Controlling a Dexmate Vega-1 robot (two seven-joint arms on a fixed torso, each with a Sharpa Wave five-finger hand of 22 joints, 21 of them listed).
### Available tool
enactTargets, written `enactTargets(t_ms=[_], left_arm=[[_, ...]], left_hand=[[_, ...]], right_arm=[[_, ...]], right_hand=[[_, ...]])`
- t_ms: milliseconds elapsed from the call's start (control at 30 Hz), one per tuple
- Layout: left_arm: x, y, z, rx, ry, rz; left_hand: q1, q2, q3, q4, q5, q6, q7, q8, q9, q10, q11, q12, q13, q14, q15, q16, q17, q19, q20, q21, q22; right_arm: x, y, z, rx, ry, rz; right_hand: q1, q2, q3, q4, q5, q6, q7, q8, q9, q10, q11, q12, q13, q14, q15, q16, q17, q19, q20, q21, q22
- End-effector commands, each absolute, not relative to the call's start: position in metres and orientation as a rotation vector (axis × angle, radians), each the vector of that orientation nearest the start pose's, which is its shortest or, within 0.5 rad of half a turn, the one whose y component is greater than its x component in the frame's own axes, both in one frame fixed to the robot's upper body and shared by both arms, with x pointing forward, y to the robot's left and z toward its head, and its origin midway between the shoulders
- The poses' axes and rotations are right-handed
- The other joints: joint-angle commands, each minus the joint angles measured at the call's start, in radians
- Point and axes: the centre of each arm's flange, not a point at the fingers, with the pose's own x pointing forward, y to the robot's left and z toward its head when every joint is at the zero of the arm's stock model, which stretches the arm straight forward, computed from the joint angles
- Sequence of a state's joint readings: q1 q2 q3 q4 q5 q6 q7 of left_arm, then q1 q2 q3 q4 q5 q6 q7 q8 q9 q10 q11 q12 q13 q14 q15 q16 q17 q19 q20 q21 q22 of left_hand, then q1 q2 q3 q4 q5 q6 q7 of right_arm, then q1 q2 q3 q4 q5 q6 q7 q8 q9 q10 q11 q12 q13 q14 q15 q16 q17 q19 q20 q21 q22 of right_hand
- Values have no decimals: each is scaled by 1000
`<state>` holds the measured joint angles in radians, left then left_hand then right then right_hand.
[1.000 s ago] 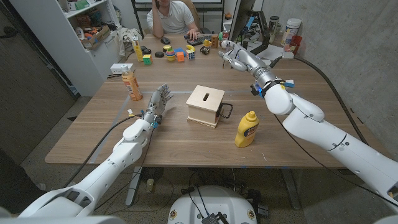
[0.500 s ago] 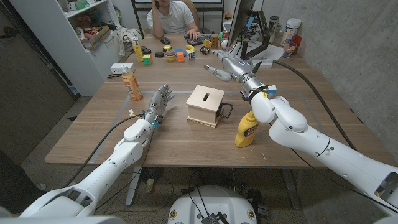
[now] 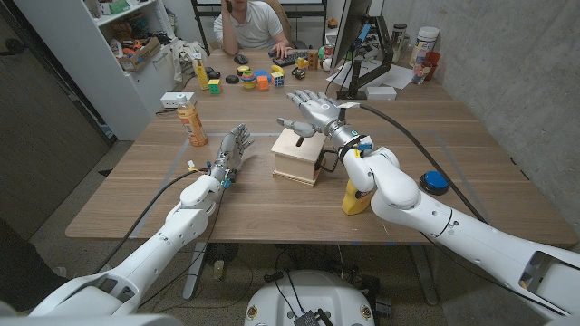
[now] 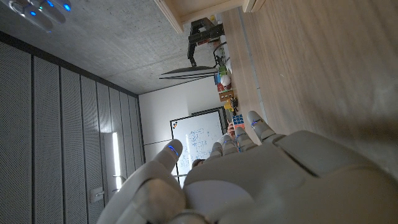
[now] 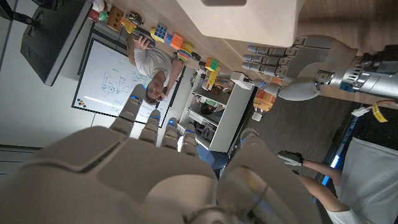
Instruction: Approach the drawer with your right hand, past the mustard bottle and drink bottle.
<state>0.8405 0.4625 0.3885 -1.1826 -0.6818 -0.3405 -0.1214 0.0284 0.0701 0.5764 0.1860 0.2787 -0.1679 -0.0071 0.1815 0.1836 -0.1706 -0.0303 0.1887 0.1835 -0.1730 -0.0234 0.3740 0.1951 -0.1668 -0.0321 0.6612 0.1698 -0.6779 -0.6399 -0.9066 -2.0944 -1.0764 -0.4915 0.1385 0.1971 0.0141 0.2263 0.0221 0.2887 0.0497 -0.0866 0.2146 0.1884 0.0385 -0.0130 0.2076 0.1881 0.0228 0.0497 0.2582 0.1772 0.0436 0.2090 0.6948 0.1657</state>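
Observation:
The drawer [image 3: 297,152] is a small wooden box with a slot on top and a black handle [image 3: 328,162] on its right side. My right hand [image 3: 309,112] hovers open over its far edge, fingers spread, holding nothing. The yellow mustard bottle [image 3: 352,198] stands right of the box, its top hidden behind my right forearm. Far to the left stands the orange drink bottle [image 3: 191,123]. My left hand [image 3: 230,150] is open just left of the box, fingers pointing away. In the right wrist view the box top [image 5: 249,17] and my left hand [image 5: 291,60] show beyond my own fingers [image 5: 146,130].
A blue round thing [image 3: 436,181] lies on the table right of my right arm. Small toys and cubes [image 3: 261,80] are strewn along the far edge, where a person [image 3: 251,25] sits. A monitor stand [image 3: 367,74] occupies the far right, and shelves [image 3: 136,45] stand at the left.
My right arm has swung left from the table's far right to above the drawer box. Its forearm now covers the mustard bottle's top and has uncovered the blue round thing. The left hand has not moved.

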Motion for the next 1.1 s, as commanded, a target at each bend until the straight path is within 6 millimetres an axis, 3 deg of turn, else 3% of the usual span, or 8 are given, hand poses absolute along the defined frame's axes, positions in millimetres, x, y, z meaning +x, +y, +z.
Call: enactTargets(t_ms=[33, 300, 400, 1100], left_arm=[[667, 286, -70, -88, -537, -255], [672, 286, -72, -93, -534, -257], [673, 287, -72, -93, -532, -256], [685, 286, -71, -89, -523, -268]], left_hand=[[-3, 120, 10, 0, -2, -75, 0, 5, 4, -113, -1, 3, 2, -148, 3, 5, 3, -68, -58, -5, 5], [-3, 120, 10, 0, -2, -75, 0, 5, 4, -111, -1, 3, 2, -147, 3, 6, 3, -66, -58, -8, 5], [-3, 120, 11, 0, -2, -74, 0, 5, 4, -112, -4, 3, 2, -145, 2, 6, 3, -65, -58, -9, 5], [-3, 120, 12, -1, -3, -75, 1, 5, 4, -112, -2, 2, 2, -146, 2, 7, 2, -63, -58, -16, 5]], right_arm=[[502, -16, 31, -1820, -901, -45], [510, -6, 21, -1893, -841, 87], [514, -4, 19, -1915, -822, 104], [533, -3, 18, -1949, -765, 108]], right_hand=[[5, -14, -8, 1, 4, 19, -1, 6, 2, 31, 2, 9, 4, 29, -2, 0, -1, 29, 0, -5, 3], [15, -6, -10, -2, 10, -30, -14, -20, 3, 5, -6, -8, 5, 19, -1, -18, -1, 73, 4, -17, 3], [-12, -7, -25, 15, 7, -39, -22, -23, 4, -15, -11, -16, 6, -5, -3, -30, 3, 60, 7, -38, 2], [-86, -33, -76, 54, 0, -5, -14, -12, 5, -19, -1, -14, 7, -20, 12, -39, 7, 21, 8, -98, 2]])
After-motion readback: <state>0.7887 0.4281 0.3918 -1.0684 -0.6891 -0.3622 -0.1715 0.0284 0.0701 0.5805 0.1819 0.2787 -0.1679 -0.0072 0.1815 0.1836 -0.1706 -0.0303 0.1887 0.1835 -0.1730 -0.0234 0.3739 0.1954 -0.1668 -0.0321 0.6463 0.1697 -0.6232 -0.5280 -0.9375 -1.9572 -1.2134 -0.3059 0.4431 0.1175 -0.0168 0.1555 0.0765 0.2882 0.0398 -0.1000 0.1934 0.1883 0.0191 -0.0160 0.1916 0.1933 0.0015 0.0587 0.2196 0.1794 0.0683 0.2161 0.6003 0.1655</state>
